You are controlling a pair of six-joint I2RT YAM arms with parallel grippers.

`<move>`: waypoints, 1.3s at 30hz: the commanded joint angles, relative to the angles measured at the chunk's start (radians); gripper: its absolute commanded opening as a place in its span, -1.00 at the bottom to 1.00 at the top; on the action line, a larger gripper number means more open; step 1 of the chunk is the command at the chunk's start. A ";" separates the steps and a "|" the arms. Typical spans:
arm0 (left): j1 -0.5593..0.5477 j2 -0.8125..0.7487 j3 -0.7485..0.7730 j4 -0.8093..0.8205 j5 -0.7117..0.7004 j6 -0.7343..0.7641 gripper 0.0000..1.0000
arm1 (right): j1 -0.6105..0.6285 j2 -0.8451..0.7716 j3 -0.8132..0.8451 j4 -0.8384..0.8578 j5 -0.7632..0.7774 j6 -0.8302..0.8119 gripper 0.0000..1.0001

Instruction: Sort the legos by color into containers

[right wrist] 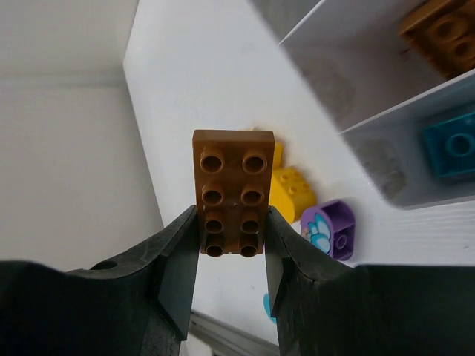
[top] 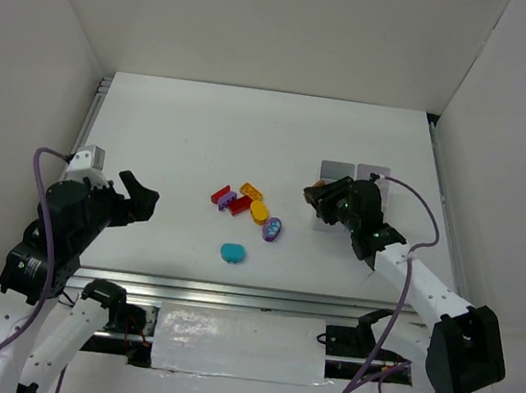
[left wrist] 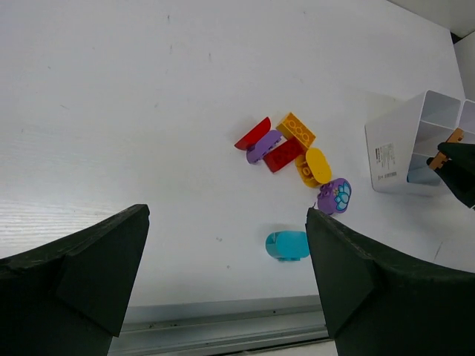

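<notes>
Though the tray (left wrist: pixel 393 144) wears a label (left wrist: pixel 387 159) on its side, you can't read its print. Your right gripper (right wrist: pixel 232 222) is clamped on one orange-brown eight-stud brick (right wrist: pixel 232 174), over the tray's left side. Your left gripper (left wrist: pixel 226 211) stands wide apart, holding nothing, over the table's (left wrist: pixel 111 89) near left. Seven bricks lie loose mid-table: curved red (left wrist: pixel 254 133), flat red (left wrist: pixel 284 155), small purple (left wrist: pixel 263 145), orange (left wrist: pixel 296 130), yellow (left wrist: pixel 318 165), teal (left wrist: pixel 287 244), and a purple oval (left wrist: pixel 335 196) with a printed picture. Two compartments hold one brick apiece: an orange-brown one (right wrist: pixel 441 33), a teal one (right wrist: pixel 450 144).
</notes>
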 commanded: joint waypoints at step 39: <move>0.000 -0.054 -0.021 0.103 0.144 0.093 0.99 | -0.171 0.095 0.021 0.034 0.051 0.208 -0.13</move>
